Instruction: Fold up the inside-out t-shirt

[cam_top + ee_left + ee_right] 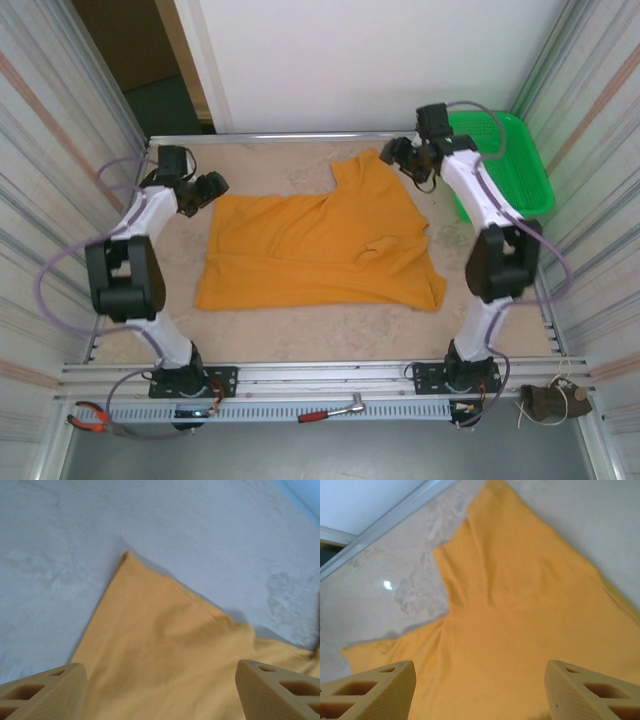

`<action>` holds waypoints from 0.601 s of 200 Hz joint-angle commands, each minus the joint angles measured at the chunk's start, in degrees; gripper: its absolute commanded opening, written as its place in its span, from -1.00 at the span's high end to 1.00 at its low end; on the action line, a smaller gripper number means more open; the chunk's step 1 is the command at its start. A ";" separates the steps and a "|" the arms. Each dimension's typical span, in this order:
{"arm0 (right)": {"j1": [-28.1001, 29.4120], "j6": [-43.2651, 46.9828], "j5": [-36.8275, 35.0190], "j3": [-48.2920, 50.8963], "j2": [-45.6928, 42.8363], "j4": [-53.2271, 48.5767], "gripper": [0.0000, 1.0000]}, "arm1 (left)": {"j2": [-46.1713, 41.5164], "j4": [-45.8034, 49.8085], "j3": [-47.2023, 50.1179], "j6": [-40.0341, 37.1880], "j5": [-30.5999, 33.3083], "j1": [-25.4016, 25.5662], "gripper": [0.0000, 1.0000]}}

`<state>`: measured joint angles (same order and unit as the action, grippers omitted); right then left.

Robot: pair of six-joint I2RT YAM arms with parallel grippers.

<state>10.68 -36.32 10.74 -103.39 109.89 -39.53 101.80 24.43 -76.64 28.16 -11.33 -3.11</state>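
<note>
White shells on left arm (150, 212) and right arm (478, 195), bulky black joint housings (128, 280) at elbows, lilac-grey cables (42, 275) looping off black bases (187, 381) shaped as flat rectangular plates, black left gripper (210, 186) and right gripper (398, 152), tan ribbed fingers (45, 692) pierced by rounded cut-outs.

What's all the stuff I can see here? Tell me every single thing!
t-shirt: one, orange, spread on the table's middle
table: one, beige, under everything
basket: one, green, far right corner
pliers: one, orange handles, near rail, left
ratchet: one, red handle, near rail, middle
brown object: one, near right corner, unclear
left gripper: one, black, open at the t-shirt's far left corner
right gripper: one, black, open at the t-shirt's far right edge
</note>
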 commanded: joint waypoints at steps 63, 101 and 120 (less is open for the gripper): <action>-1.33 11.79 0.20 -45.77 38.67 -6.97 -0.46 | 20.58 8.54 -21.15 -7.47 -4.28 -2.17 -0.61; -1.71 11.42 0.80 -46.01 44.84 1.68 -0.50 | 22.47 8.71 -21.81 -8.69 -5.21 -2.59 -0.62; -2.14 10.07 0.81 -47.16 47.42 4.08 -0.52 | 22.74 8.55 -21.51 -8.71 -5.91 -3.03 -0.62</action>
<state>8.80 -26.28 10.96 -147.35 154.26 -40.66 123.48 31.59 -96.66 21.19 -15.40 -5.10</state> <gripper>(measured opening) 0.755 0.810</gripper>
